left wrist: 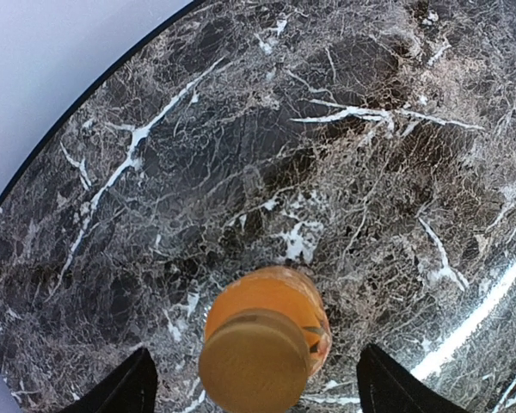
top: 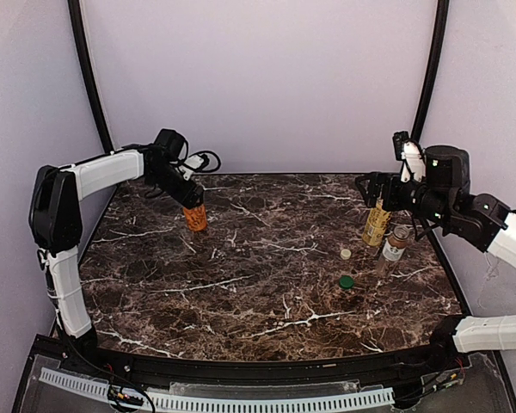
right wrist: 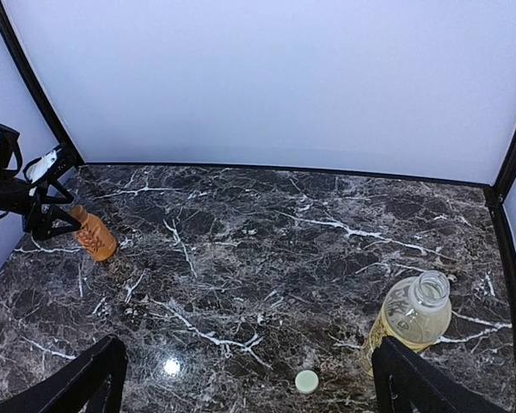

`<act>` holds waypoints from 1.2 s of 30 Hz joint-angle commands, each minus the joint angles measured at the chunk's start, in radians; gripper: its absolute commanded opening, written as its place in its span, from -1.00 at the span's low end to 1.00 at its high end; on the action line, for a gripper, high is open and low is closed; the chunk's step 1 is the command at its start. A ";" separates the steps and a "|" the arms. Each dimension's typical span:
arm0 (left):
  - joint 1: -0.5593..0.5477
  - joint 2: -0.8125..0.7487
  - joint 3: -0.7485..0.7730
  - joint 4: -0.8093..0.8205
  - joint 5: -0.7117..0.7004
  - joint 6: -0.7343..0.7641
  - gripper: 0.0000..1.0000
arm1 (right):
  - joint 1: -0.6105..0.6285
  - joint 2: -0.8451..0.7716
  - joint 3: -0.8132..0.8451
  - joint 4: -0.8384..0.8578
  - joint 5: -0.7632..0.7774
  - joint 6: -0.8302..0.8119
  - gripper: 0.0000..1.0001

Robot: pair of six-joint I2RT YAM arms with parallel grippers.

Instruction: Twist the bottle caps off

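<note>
The orange bottle [top: 194, 218] stands upright on the bench [top: 267, 284], its gold-orange cap [left wrist: 254, 366] on. The left pincer [top: 191, 204] hangs tilted above it, fingers [left wrist: 125, 391] apart on both sides of the cap, not touching. The right pincer [right wrist: 247, 348], wide open and empty, is far from this bottle.

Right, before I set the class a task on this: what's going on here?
Two robot arms are unscrewing bottle caps. The left fingers stand open either side of the gold cap on the orange bottle, not touching it. The tall tea bottle is already uncapped, near the right fingers, which are open and empty. The cream cap and green cap lie loose on the marble table by the clear bottle.
</note>
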 commanded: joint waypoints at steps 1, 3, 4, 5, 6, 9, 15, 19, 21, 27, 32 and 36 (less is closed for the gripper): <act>0.002 -0.003 -0.008 0.086 -0.025 -0.030 0.58 | 0.007 -0.001 0.024 -0.003 -0.001 0.013 0.97; 0.002 0.000 -0.014 0.097 -0.025 -0.033 0.51 | 0.008 -0.003 0.021 -0.005 0.000 0.014 0.97; 0.003 0.002 -0.016 0.100 -0.026 -0.032 0.46 | 0.008 -0.004 0.020 -0.007 0.000 0.015 0.97; 0.004 0.002 -0.017 0.102 -0.027 -0.032 0.42 | 0.010 -0.007 0.021 -0.008 0.000 0.016 0.97; 0.004 0.005 -0.018 0.101 -0.027 -0.030 0.41 | 0.010 -0.011 0.023 -0.008 -0.001 0.017 0.97; 0.006 0.010 -0.019 0.092 -0.028 -0.030 0.39 | 0.012 -0.022 0.020 -0.008 0.004 0.017 0.97; 0.027 0.022 -0.019 0.071 0.003 -0.061 0.38 | 0.013 -0.034 0.018 -0.015 0.015 0.019 0.97; 0.035 0.036 -0.019 0.058 0.031 -0.075 0.35 | 0.015 -0.033 0.021 -0.021 0.012 0.020 0.97; 0.036 0.039 -0.021 0.054 0.039 -0.078 0.32 | 0.016 -0.033 0.020 -0.022 0.015 0.019 0.97; 0.038 0.050 -0.021 0.048 0.025 -0.073 0.17 | 0.016 -0.034 0.021 -0.022 0.019 0.018 0.97; 0.039 0.048 -0.005 0.020 0.047 -0.076 -0.36 | 0.016 -0.035 0.024 -0.022 0.023 0.017 0.97; 0.038 0.036 0.012 -0.030 0.067 -0.052 -0.88 | 0.018 -0.033 0.027 -0.022 0.017 0.016 0.97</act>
